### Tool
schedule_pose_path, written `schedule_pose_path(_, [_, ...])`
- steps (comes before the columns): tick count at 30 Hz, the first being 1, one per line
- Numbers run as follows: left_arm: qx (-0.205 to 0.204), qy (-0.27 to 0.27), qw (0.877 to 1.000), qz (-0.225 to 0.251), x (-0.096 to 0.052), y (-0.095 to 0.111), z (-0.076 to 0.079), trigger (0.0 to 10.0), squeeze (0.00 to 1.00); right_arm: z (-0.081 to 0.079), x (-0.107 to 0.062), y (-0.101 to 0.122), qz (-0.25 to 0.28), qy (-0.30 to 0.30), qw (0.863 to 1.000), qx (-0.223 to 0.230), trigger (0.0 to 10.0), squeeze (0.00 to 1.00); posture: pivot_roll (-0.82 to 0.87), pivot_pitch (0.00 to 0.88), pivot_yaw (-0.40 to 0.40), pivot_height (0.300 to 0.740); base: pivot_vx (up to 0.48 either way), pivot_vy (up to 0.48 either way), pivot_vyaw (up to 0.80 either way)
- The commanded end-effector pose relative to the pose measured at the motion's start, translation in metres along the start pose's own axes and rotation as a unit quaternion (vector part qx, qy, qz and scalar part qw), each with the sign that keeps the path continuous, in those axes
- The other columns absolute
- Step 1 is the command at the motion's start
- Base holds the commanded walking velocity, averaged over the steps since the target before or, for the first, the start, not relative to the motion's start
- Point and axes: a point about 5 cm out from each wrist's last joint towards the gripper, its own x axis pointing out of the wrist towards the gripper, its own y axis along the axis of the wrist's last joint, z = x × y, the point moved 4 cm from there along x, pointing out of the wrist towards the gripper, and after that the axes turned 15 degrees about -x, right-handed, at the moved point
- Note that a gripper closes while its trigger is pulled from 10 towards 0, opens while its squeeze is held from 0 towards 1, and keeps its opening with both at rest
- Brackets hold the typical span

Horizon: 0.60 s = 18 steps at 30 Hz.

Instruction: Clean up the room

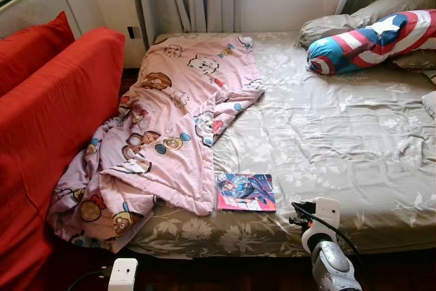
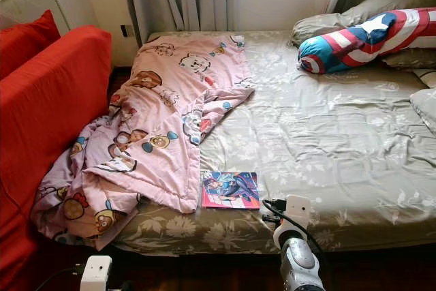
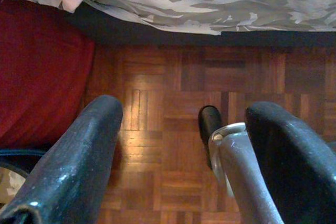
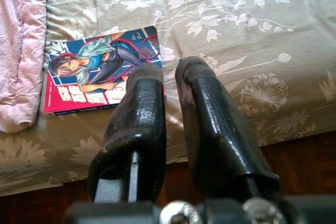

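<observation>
Right wrist view: we see right gripper [image 4: 170, 72] above bed [image 4: 252, 19] edge, jaws narrow, empty. Book [image 4: 102, 69] flat on bed beside pink blanket [image 1: 177, 114]. Left gripper [image 3: 184, 145] over parquet floor [image 3: 168, 82], jaws wide.

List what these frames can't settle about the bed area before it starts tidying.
- Book title: print too small to read in the right wrist view.
- Bed sheet under the pink blanket: covered in both eye views.
- Grey pillow: partly hidden behind the striped bolster, cut off by the edge.
- Floor under the bed: in shadow, left wrist view.
</observation>
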Motion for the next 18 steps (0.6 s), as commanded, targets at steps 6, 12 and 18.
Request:
schedule_pose_path(6, [0.002,0.003,1.000,-0.010,-0.0013,-0.0052,-0.0031,10.0,0.00,-0.0021,0.0002,-0.0009,-0.004,0.004,1.000,0.001,10.0,0.00,0.04,0.017,-0.004,0.740,0.000,0.000,0.00])
schedule_pose_path(12, [-0.002,0.004,1.000,-0.010,-0.0014,-0.0052,-0.0032,10.0,0.00,-0.0021,0.0001,-0.0014,-0.005,0.004,1.000,0.001,10.0,0.00,0.04,0.022,-0.004,0.740,0.000,0.000,0.00])
schedule_pose_path(18, [-0.004,0.003,1.000,-0.010,-0.0013,-0.0051,-0.0028,10.0,0.00,-0.0020,0.0005,-0.0005,-0.005,0.004,1.000,0.000,10.0,0.00,0.04,0.021,-0.004,0.740,0.202,0.000,0.00])
